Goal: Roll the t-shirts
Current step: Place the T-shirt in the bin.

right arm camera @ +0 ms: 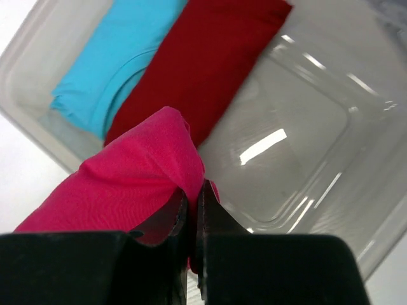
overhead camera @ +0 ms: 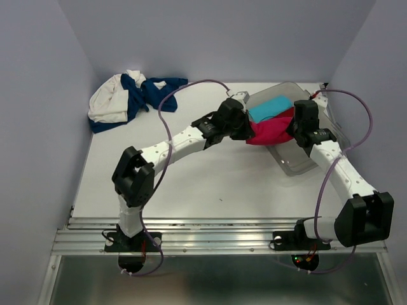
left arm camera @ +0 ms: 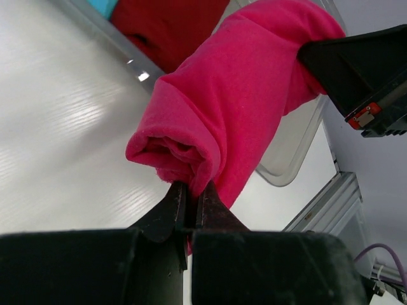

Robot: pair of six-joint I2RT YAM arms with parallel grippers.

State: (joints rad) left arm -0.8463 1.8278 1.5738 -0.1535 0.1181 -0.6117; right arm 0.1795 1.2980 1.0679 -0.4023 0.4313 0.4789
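The bright pink t-shirt (overhead camera: 270,132) is seen rolled into a thick, soft tube. Its fabric is plain and matte, with gentle creases along its length. In the left wrist view the end of the roll (left arm camera: 229,108) is shown as a loose spiral of folded layers with a fuzzy cut edge.

The roll is held between the two arms. The left claw (overhead camera: 245,127) is closed tight on the lower edge of the spiral end, its jaws all but touching with a thin fold of pink cloth pinched between them (left arm camera: 191,190). The right claw (overhead camera: 294,127) is likewise closed on the opposite end, with cloth nipped between its narrow jaws (right arm camera: 194,190).

The roll is carried across the near-left rim of a clear bin (overhead camera: 299,166) at the far right of the tabletop (overhead camera: 210,178). The left end is over the tabletop and the right end over the bin. Inside the bin a light-blue roll (right arm camera: 108,63) and a darker red roll (right arm camera: 203,57) are laid side by side, touching.

Well apart, at the far left corner, a navy t-shirt (overhead camera: 149,92) and a cream-white t-shirt (overhead camera: 108,101) are heaped together, unrolled and tangled.

A small red-and-grey tab on the right claw's housing is caught in the left wrist view; any writing on it is too small to be read.
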